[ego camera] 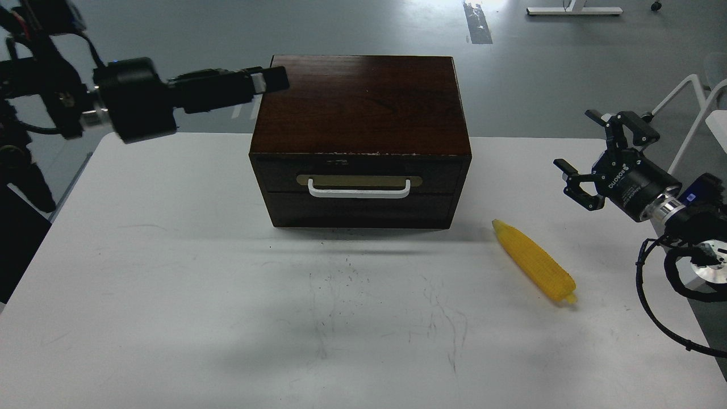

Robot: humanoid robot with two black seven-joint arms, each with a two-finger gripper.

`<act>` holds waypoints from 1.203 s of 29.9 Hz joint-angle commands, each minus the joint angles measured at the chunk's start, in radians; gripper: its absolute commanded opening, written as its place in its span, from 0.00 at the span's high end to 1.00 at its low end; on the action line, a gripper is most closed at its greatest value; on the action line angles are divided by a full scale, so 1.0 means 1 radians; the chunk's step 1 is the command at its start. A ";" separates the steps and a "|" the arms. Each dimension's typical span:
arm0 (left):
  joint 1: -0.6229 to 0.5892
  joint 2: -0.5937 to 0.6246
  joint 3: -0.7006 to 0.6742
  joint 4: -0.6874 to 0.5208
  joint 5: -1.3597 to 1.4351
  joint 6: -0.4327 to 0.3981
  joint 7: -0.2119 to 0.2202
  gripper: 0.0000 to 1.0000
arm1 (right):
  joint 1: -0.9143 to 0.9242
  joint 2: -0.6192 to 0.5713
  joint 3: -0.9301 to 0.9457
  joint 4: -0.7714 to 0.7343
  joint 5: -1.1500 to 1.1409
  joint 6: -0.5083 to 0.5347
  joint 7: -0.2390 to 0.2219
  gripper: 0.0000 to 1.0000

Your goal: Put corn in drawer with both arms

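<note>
The yellow corn (534,261) lies on the white table (170,284), to the right of the dark brown box (360,102) and in front of it. The drawer (359,182) is closed, with its beige plate and white bar handle (359,190) facing me. My left gripper (271,79) is held high over the box's top left corner, its fingers close together and nothing between them. My right gripper (579,142) is open and empty, above the table to the right of the corn.
The box's lower front panel (360,209) sits under the drawer. White chair frames (690,96) stand past the table's right edge. Grey floor lies beyond the table. Faint scuff marks cross the table's middle front.
</note>
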 commanded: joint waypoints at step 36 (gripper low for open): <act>-0.407 -0.463 0.690 0.304 0.588 0.000 0.000 0.01 | -0.008 -0.036 0.002 0.000 0.000 0.000 0.000 0.00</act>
